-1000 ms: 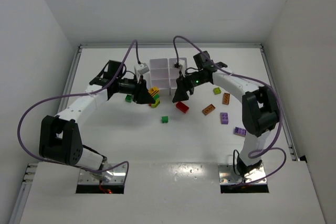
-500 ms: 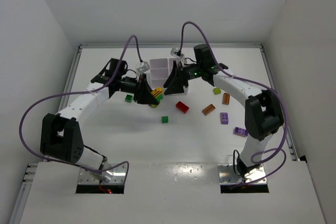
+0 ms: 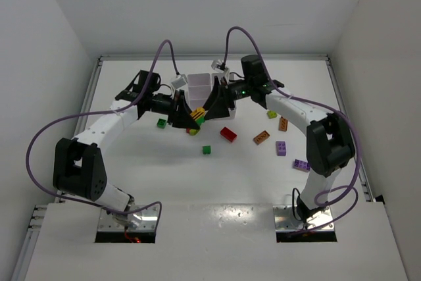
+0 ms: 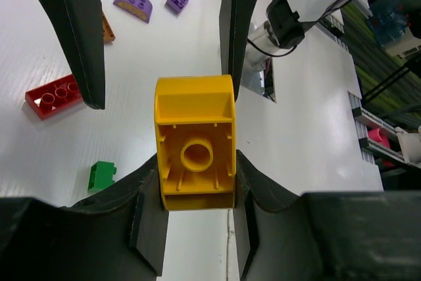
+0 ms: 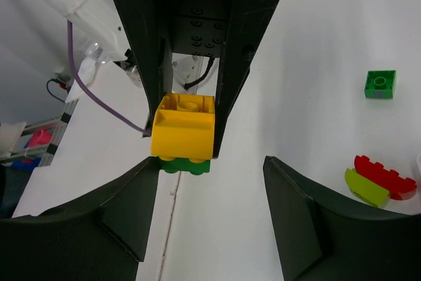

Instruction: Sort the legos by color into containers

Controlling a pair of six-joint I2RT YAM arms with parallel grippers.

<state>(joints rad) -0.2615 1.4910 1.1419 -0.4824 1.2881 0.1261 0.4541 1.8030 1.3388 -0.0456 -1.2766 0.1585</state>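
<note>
My left gripper (image 3: pixel 195 116) is shut on a clump of a yellow lego (image 4: pixel 195 113) stuck on a green lego (image 5: pixel 187 166) and holds it above the table, just in front of the white compartment tray (image 3: pixel 200 86). My right gripper (image 3: pixel 210 104) is open and faces that clump from the right, tips close to it. In the right wrist view the yellow lego (image 5: pixel 183 128) sits ahead of my open right gripper (image 5: pixel 212 210), nearer its left finger (image 5: pixel 125 208). In the left wrist view my left gripper (image 4: pixel 195 182) clamps the brick's sides, and the right gripper's fingers (image 4: pixel 75 31) stand beyond it.
Loose on the table: a red brick (image 3: pixel 228 134), a green brick (image 3: pixel 206 150), two orange bricks (image 3: pixel 261 137), a lime brick (image 3: pixel 272 114), two purple bricks (image 3: pixel 281 148), a green brick (image 3: pixel 161 123) and a red-and-lime clump (image 5: pixel 375 182).
My right gripper swung left and up from the red brick toward the clump in my left gripper. My left gripper shifted slightly right with the clump still in it.
</note>
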